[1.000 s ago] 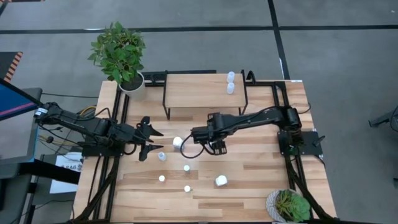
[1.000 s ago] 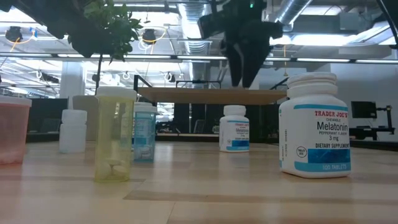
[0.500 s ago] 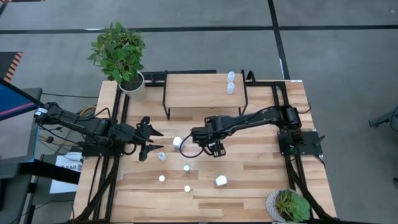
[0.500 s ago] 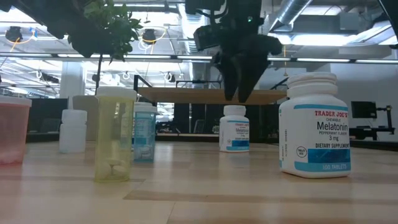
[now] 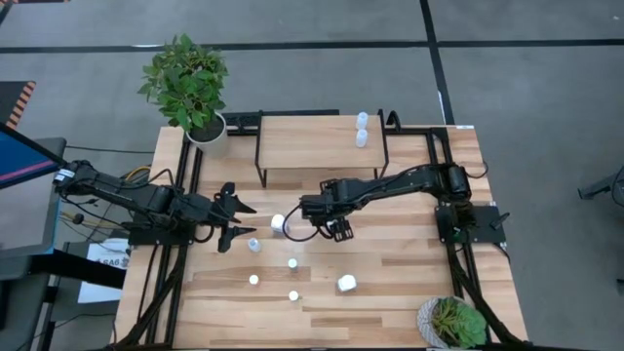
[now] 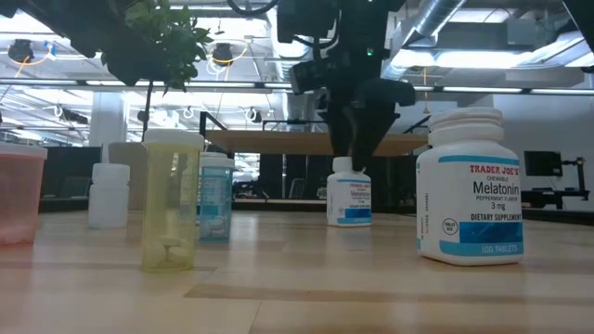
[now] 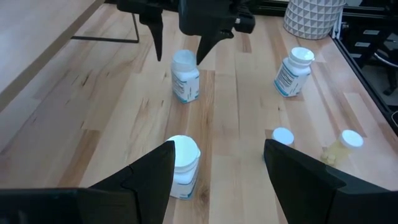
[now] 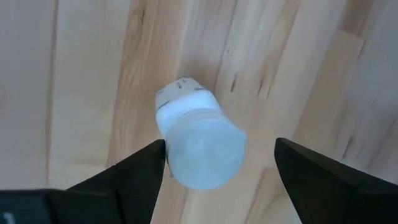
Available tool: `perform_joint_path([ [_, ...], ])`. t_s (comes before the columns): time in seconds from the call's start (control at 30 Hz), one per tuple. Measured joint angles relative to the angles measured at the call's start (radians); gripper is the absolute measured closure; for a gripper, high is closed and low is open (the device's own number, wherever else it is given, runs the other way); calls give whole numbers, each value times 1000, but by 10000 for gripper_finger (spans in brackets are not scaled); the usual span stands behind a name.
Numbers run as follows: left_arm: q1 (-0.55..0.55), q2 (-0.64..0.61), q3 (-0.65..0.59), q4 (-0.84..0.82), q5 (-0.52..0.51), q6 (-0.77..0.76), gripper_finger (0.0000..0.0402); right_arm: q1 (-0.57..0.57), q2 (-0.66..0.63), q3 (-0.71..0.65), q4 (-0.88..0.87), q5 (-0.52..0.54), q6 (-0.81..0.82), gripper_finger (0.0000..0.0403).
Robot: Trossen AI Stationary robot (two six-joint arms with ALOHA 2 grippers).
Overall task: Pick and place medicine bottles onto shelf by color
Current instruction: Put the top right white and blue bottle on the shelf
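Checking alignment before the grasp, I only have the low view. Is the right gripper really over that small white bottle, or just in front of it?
Observer: Over it. The right wrist view shows the white bottle between the right gripper's open fingers, close to the left one.
Operator: Left arm?
Observer: The left gripper hovers open over the table's left side, close to a pale blue bottle.
Operator: Anything on the shelf?
Observer: Two bottles stand at the right end of the shelf.

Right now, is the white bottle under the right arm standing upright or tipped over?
Upright: the white bottle stands on its base, cap up, below the right tool.
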Motion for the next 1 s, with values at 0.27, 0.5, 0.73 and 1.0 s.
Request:
perform_joint_path([
  [0.27,0,0,0,-1,0,-3,168,0,0,0,31,-9,-25,81],
  [0.5,0,0,0,-2,0,-3,168,7,0,-55,63,-47,-11,81],
  [0.73,0,0,0,-2,0,-3,168,16,0,-58,97,-47,-4,89],
  [1.0,0,0,0,-2,0,-3,168,14,0,-58,89,-47,10,156],
])
